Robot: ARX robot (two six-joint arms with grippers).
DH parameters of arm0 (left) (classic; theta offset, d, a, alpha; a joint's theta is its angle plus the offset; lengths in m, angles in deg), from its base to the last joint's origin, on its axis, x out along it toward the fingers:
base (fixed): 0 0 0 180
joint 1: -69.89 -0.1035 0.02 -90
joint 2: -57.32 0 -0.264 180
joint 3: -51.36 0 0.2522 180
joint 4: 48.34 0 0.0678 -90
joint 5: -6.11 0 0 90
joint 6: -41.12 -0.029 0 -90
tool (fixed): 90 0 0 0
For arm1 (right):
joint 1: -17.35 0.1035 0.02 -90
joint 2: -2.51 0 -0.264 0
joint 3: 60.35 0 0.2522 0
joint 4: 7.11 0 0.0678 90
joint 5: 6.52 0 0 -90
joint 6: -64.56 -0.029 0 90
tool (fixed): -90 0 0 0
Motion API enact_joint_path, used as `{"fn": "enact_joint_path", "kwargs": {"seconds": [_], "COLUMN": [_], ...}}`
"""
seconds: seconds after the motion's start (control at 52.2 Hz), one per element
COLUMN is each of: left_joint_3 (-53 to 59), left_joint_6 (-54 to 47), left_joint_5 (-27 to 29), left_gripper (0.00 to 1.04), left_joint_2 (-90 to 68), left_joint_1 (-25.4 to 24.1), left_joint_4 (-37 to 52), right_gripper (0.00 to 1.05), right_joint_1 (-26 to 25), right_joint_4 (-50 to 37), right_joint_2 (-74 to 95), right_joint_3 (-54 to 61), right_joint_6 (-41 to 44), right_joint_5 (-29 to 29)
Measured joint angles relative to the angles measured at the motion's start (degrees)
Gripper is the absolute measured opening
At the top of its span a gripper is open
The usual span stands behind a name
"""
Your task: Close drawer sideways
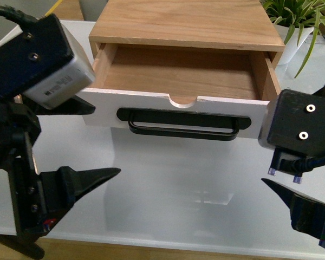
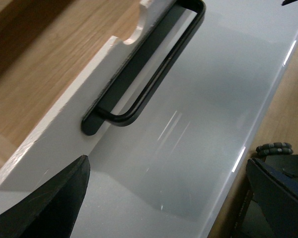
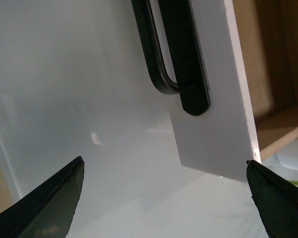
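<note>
The drawer (image 1: 168, 111) stands pulled out of a wooden cabinet (image 1: 187, 24). It has a white front panel, a long black bar handle (image 1: 184, 125), a semicircular notch in the top edge and a light wood inside. My left gripper (image 1: 105, 141) is open, low at the panel's left end, jaws turned sideways. My right gripper (image 1: 271, 154) is open at the panel's right end. The left wrist view shows the panel (image 2: 64, 134) and handle (image 2: 149, 74) beyond my open left gripper (image 2: 167, 166). The right wrist view shows the panel's end (image 3: 213, 124) and handle (image 3: 161, 64) beyond my open right gripper (image 3: 165, 161).
The cabinet stands on a glossy white table (image 1: 179, 189). A green plant in a white pot (image 1: 295, 32) stands at the back right, next to the cabinet. The table's front edge runs close under both grippers.
</note>
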Motion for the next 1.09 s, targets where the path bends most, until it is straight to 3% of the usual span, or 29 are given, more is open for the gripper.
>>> {"fn": "enact_joint_path", "kwargs": {"seconds": [0.287, 1.091], "left_joint_3": [-4.0, -10.19], "left_joint_6": [-6.03, -9.94], "left_joint_5": [-2.73, -4.66], "left_gripper": [0.96, 0.96], "left_joint_2": [-5.97, -13.99], "left_joint_1": [3.5, 5.75], "left_joint_4": [-0.83, -1.25], "right_gripper": [0.96, 0.96], "right_joint_1": [3.48, 5.07], "right_joint_4": [-0.07, -2.99], "right_joint_2": [4.92, 13.14], "right_joint_3": [-2.91, -6.51], "right_joint_6": [2.01, 4.37], "right_joint_5": [1.16, 2.84]}}
